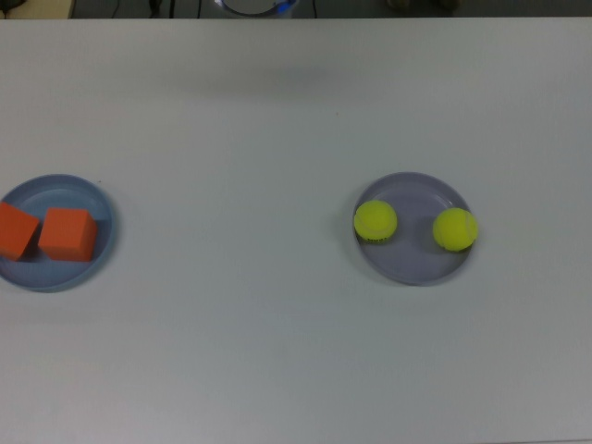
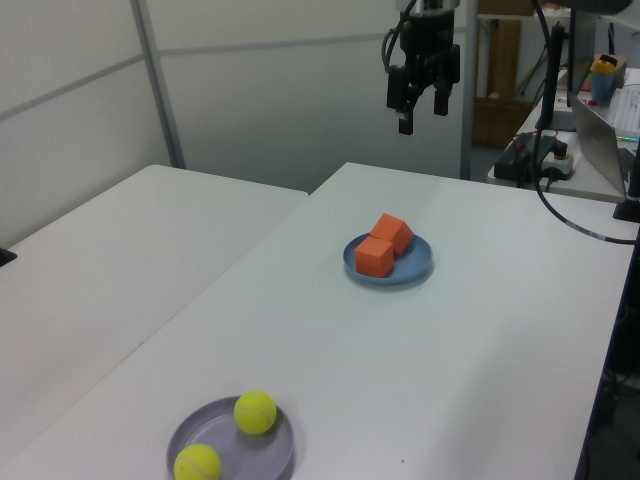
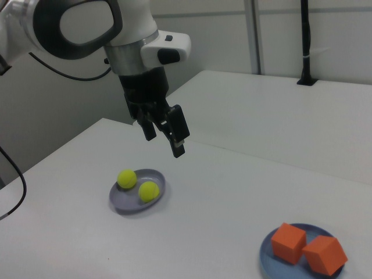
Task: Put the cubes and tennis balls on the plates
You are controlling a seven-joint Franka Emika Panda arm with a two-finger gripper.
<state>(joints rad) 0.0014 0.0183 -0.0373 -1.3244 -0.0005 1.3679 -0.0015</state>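
Observation:
Two orange cubes (image 1: 67,233) (image 1: 17,230) sit side by side on the light blue plate (image 1: 55,276) at the top view's left edge. Both tennis balls (image 1: 375,222) (image 1: 455,229) rest on the lavender plate (image 1: 412,264) right of centre. In the left view the cubes (image 2: 375,256) lie on the blue plate (image 2: 415,268), and the balls (image 2: 255,411) lie on the lavender plate (image 2: 235,450). My gripper (image 2: 421,115) hangs high above the table's far end, open and holding nothing. The right view shows the gripper (image 3: 164,142) well above the balls (image 3: 149,191).
A second white table (image 2: 110,250) adjoins on the left view's left. Beyond the table on the left view's right are a laptop (image 2: 600,125), black cables (image 2: 560,215) and a power strip (image 2: 535,150). A black post (image 3: 305,40) stands on the far table in the right view.

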